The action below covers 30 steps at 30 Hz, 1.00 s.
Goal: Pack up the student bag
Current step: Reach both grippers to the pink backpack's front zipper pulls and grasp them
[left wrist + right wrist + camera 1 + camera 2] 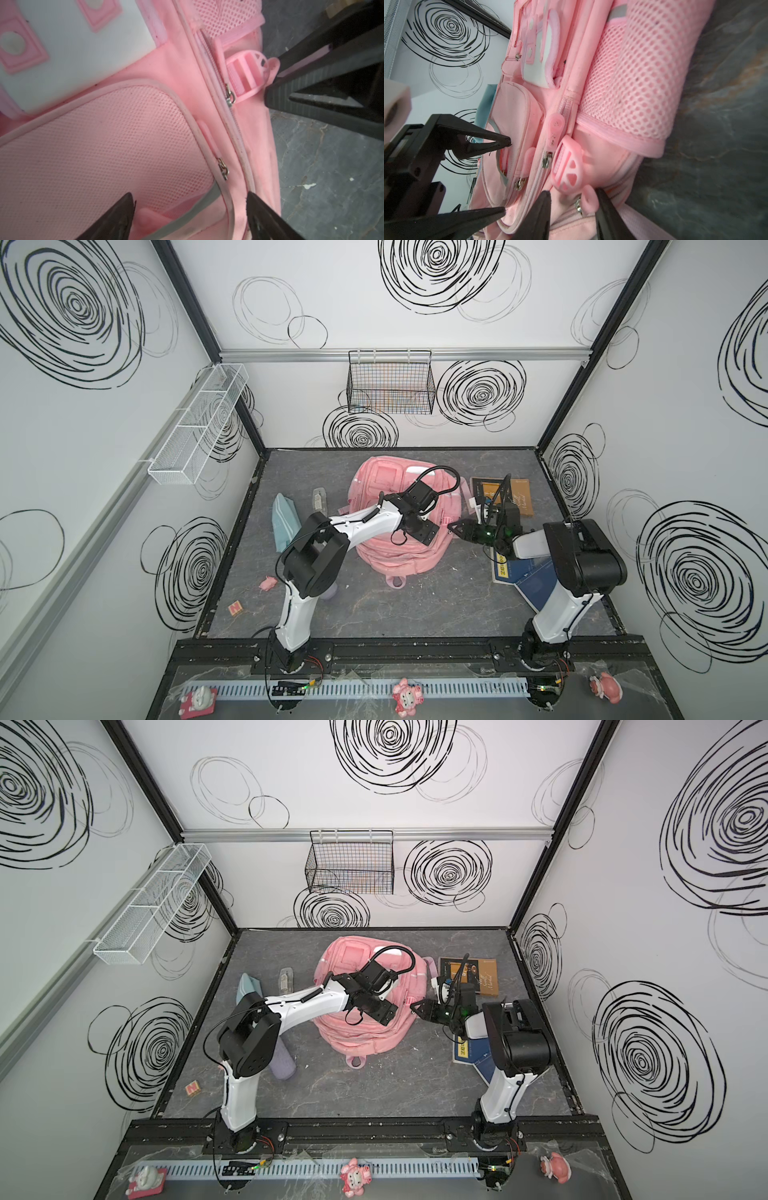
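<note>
- Centrally on the grey counter (415,614) lies the student bag (395,560), front up: pink fabric, mesh pockets, grey reflective piping.
- Left hand (189,193) poised over the front mesh pocket, jaws wide apart, holding nothing.
- Right hand (573,191) at the bag's side, jaws partly apart around a pink zip pull (589,199); clamped or not, cannot tell.

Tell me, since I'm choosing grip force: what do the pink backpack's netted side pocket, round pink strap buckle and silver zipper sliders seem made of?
The netted side pocket of the pink fabric backpack: soft woven mesh, matte, open holes showing. The round pink strap buckle: probably moulded plastic, smooth, slightly glossy, rigid bars. The silver zipper sliders: apparently metal, bright grey glints.
</note>
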Motion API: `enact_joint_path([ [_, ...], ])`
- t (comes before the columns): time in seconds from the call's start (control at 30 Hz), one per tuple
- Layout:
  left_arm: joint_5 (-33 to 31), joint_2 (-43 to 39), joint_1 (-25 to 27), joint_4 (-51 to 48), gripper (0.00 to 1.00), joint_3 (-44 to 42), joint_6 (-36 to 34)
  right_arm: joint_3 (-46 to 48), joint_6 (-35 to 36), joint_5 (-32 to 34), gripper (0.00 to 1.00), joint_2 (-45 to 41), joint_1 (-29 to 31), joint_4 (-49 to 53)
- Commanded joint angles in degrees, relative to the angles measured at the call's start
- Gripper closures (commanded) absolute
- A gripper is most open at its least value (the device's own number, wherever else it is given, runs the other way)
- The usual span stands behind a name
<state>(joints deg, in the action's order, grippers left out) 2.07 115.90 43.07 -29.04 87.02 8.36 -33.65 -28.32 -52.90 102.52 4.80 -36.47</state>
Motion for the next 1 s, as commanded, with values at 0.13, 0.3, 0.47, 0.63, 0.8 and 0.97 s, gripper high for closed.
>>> enact_joint_path([
  [0.13,-3.21,3.85,-0.09,-0.50,0.19,0.45,0.69,0.16,-2.39,-1.32,0.69,2.79,-0.23,-8.70],
  [0.3,-2.47,4.21,-1.20,-0.06,0.35,0.43,1.37,1.05,-3.32,-1.98,0.79,3.04,-0.14,-11.40],
  [0.47,1.08,4.07,-3.59,0.65,0.79,0.69,3.52,2.74,-3.15,-1.79,0.86,1.64,0.03,-12.06],
  [0.63,5.38,1.99,-5.78,2.99,1.00,-0.88,6.18,3.51,-2.21,-1.24,0.91,0.54,0.66,-12.66],
  [0.8,10.69,-2.06,-7.16,7.02,1.00,-3.22,9.44,3.38,-0.85,-0.96,0.95,-1.18,1.52,-12.68],
  [0.97,14.90,-6.51,-8.98,11.45,1.00,-4.83,14.39,4.42,4.26,2.22,0.98,-7.00,4.68,-10.93],
])
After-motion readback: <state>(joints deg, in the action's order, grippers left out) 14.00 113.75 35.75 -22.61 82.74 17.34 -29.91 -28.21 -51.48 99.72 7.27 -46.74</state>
